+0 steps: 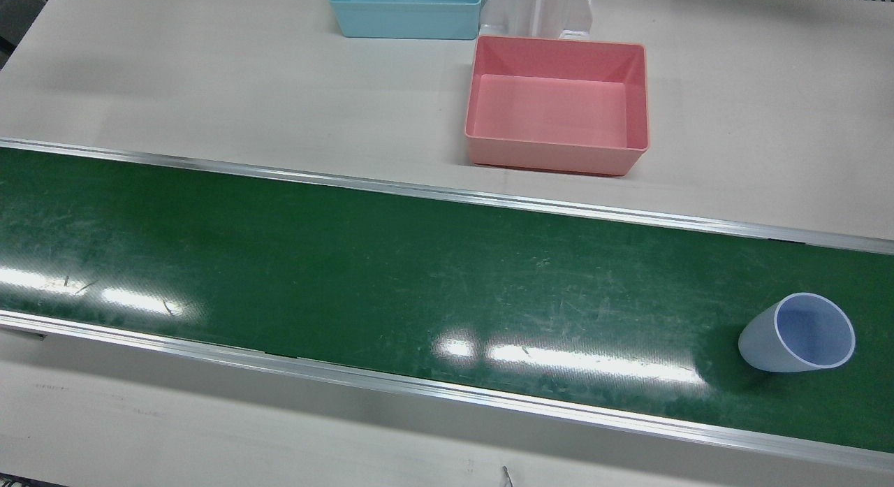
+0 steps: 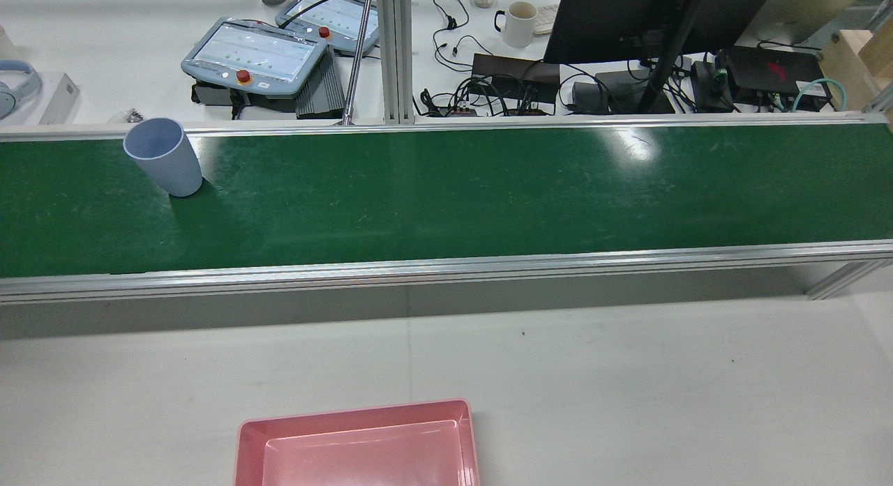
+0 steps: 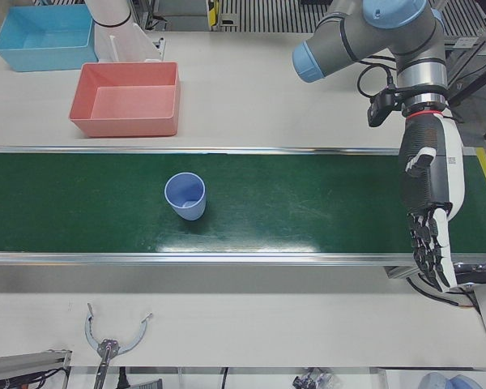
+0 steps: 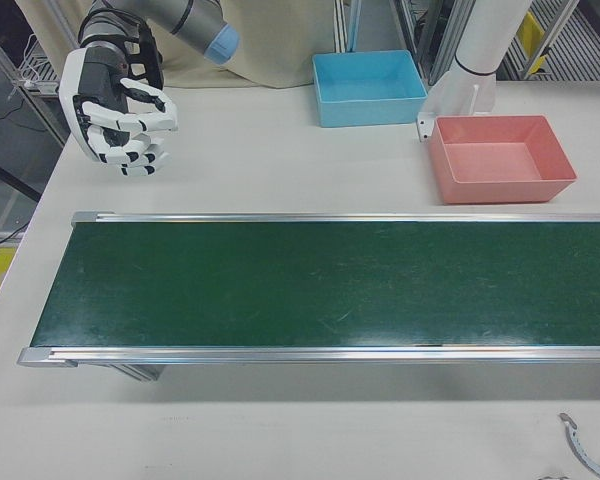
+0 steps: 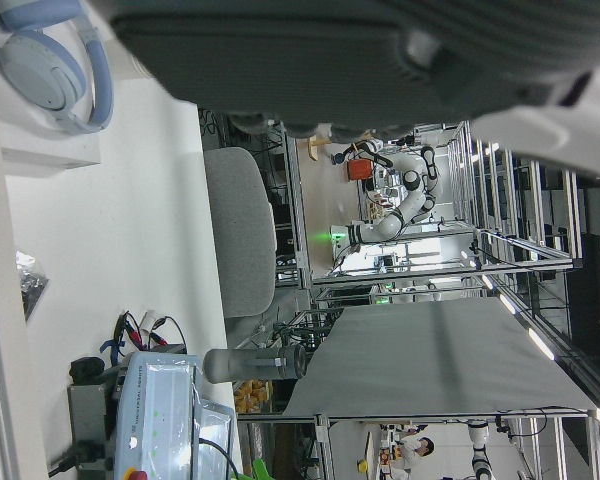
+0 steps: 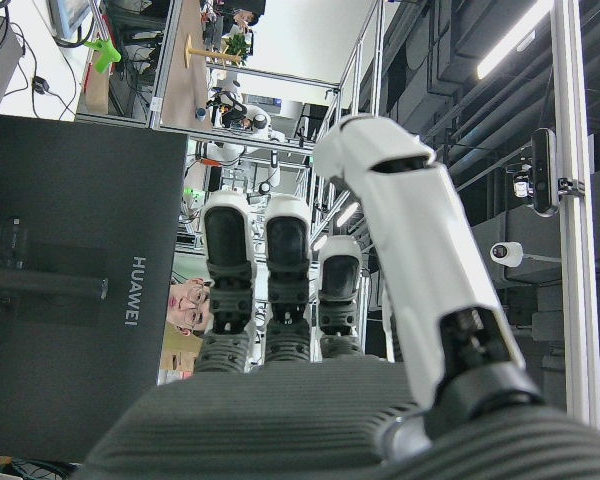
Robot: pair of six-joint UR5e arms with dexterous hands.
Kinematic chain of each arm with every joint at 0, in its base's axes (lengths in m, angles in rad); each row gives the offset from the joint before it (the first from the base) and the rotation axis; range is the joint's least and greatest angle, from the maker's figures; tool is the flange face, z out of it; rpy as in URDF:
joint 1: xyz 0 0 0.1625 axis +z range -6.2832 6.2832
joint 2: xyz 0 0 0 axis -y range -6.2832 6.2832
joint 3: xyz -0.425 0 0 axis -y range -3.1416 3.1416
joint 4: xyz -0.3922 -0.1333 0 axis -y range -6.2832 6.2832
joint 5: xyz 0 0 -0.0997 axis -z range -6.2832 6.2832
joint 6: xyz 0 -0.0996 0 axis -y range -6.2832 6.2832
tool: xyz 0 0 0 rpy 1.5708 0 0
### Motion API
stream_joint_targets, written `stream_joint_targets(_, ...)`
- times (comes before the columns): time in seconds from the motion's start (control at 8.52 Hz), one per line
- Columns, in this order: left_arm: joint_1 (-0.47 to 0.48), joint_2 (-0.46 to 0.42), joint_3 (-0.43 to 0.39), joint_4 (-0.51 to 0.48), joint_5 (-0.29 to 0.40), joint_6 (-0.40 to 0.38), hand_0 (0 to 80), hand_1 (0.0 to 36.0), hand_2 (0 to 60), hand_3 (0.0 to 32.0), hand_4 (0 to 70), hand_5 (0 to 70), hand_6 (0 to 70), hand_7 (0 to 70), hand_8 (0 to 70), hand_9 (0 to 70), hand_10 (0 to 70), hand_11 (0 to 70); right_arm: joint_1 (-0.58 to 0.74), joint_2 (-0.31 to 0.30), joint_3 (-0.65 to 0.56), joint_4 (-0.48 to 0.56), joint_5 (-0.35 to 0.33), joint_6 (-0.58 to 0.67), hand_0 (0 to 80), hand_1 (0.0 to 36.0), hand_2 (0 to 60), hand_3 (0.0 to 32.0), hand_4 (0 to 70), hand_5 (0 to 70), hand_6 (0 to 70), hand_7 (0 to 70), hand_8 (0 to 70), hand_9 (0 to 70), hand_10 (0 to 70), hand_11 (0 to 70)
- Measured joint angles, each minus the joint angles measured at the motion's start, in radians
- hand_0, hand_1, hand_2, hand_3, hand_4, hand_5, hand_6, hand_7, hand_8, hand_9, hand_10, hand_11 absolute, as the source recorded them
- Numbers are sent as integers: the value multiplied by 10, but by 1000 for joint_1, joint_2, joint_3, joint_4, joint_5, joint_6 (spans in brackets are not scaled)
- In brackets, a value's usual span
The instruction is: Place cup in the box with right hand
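**Cup upright on the belt, both hands empty**

Front view: the pale blue cup [image 1: 797,333] stands on the green conveyor belt [image 1: 349,277] at the view's right end, mouth up, so its long axis is vertical; seen from above, the rim leans toward the view's right. The pink box [image 1: 557,103] sits on the white counter [image 1: 209,89] beyond the belt, well apart from the cup, with a light blue box [image 1: 406,12] further back.

Rear view: the cup [image 2: 164,156] is at the belt's left end, near its far rail, open end up and base on the belt. Only the far part of the pink box [image 2: 357,444] shows at the bottom edge.

Left-front view: the cup [image 3: 185,196] stands about mid-width on the belt. The left hand [image 3: 428,215] hangs over the belt's end at the view's right, fingers pointing down and close together — nothing in it, well away from the cup.

Right-front view: the right hand [image 4: 115,115] hovers above the counter behind the belt's end, fingers loosely curled and empty. The cup is outside this frame.

Hand views: the right hand's fingers [image 6: 285,280] stand apart, holding nothing — the left hand view shows background and a blurred part of the hand itself.
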Motion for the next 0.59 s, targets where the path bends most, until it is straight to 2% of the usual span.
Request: stream_joint_targets(0.59,0,0,0,0,0,0,0,0,0,0,0,0,0,0,0,0,0,0,0,0,0,0,0,0,800,360,355,0,320,212,226,700,449,572,351,527)
